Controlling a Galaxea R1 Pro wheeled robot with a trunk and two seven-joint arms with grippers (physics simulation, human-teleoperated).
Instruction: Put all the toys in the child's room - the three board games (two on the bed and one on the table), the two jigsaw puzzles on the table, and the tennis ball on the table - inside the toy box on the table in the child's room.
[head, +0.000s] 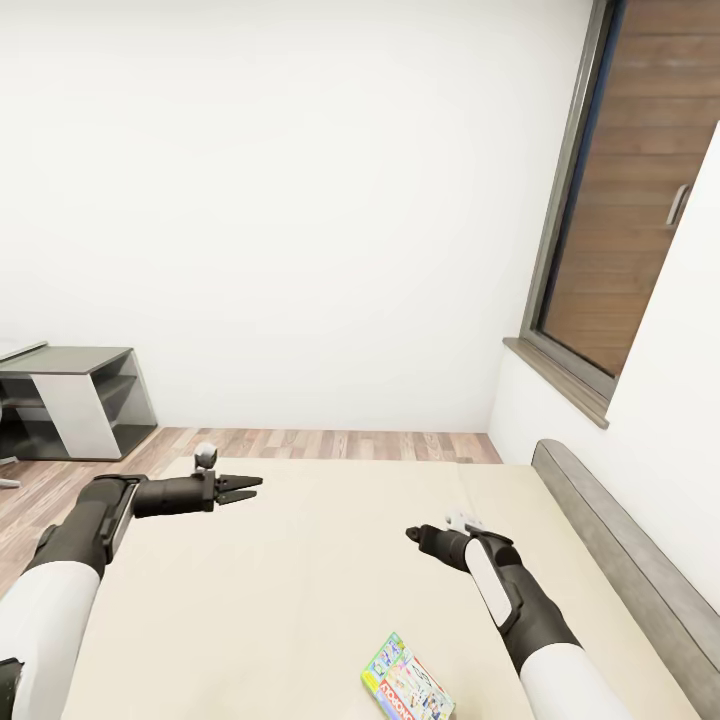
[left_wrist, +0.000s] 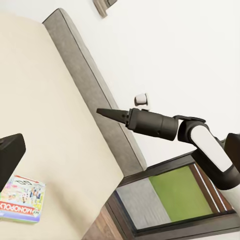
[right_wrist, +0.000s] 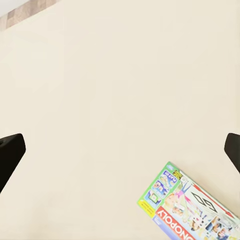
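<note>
Reaching for the board game (head: 407, 690) is the step in hand, I'd say: the box lies flat on the bed (head: 300, 580), near the edge closest to the robot, a little to the inside of the right arm, green edge and red band up (the print reads Monopoly in the wrist views). The right end effector (head: 413, 534) hangs above the mattress well beyond the box, its fingers parted wide to judge by the dark tips at both sides of its own camera, and empty. The left end effector (head: 245, 489) hovers over the far left of the bed, jaws wide apart, holding nothing. To do it well, I'd draw the right arm back toward the box, turn the wrist so the fingers straddle a short edge, and come down gently, since so thin a box on soft bedding gives little to pinch.
</note>
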